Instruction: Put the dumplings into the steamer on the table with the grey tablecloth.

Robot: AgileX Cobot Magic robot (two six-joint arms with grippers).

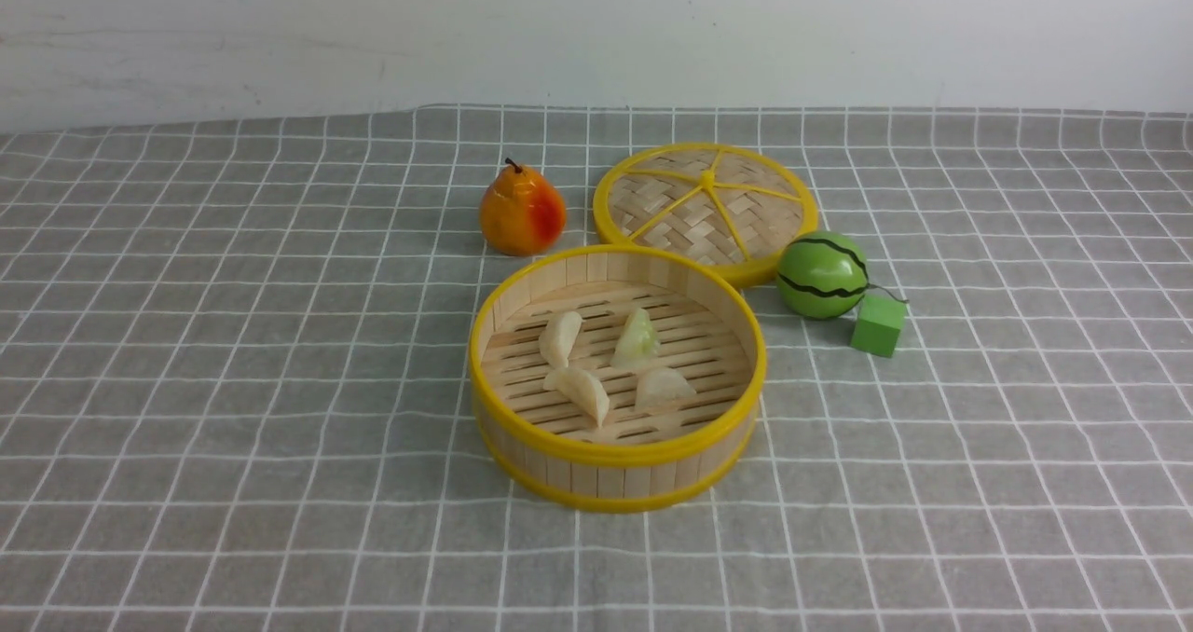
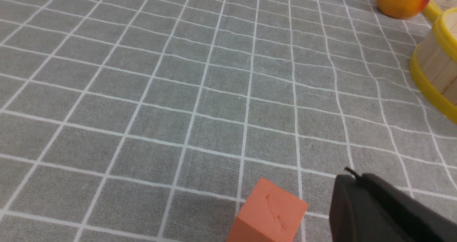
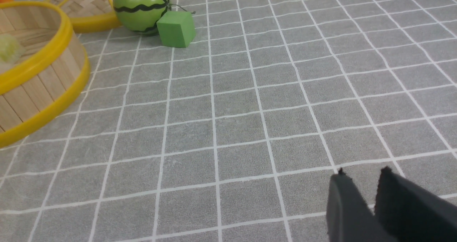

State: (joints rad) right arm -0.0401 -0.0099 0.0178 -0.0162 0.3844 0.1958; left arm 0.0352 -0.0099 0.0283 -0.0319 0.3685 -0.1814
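Observation:
The steamer stands mid-table on the grey tablecloth. All the dumplings lie on its slatted floor: three pale ones and a greenish one. No gripper shows in the front view. In the left wrist view my left gripper is shut and empty, low over the cloth, with the steamer's wall well off to its side. In the right wrist view my right gripper is empty, its tips a narrow gap apart, far from the steamer.
A pear and the flat woven lid lie behind the steamer. A green watermelon ball and a green cube sit to its right. An orange cube rests beside my left gripper.

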